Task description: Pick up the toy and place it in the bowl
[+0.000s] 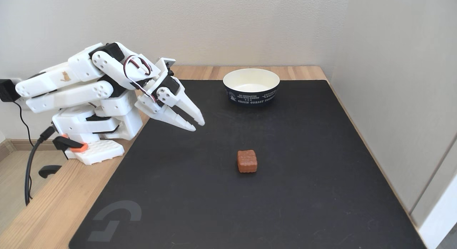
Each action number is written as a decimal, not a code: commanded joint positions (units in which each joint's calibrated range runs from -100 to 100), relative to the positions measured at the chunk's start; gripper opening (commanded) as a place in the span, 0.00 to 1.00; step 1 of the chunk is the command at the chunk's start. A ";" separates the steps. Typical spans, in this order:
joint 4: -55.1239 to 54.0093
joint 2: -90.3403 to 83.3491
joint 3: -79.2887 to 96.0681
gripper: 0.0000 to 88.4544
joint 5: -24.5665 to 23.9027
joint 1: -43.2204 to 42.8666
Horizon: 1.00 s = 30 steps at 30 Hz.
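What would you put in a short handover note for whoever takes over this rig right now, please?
Claw: nearly shut, holding nothing, hanging above the black mat near the arm's base at the left of the fixed view.
Toy: resting on the mat, mid-table, apart from the claw.
Bowl: upright at the mat's far edge, with no toy in it.
Done: nothing yet.
Left: reach the toy, grasp it, carry it to the bowl, release.

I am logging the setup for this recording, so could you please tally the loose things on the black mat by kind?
Toy blocks: 1, the reddish-brown toy near the middle of the mat.
Bowls: 1, the paper bowl at the mat's far edge, with nothing visible inside.
Total: 2.
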 commanded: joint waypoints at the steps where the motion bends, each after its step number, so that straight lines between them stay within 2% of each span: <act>1: 0.15 -0.25 -0.34 0.43 0.22 0.50; 8: 0.32 0.59 -1.42 0.43 -0.31 0.00; 12: 1.93 4.34 -11.61 0.43 -0.57 -0.08; 18: 1.08 30.52 -34.95 0.43 -0.04 0.67; 23: 1.25 56.86 -52.53 0.43 5.59 3.01; 25: 1.67 66.86 -59.83 0.43 10.19 6.61; 30: 1.50 81.04 -72.54 0.43 14.36 12.46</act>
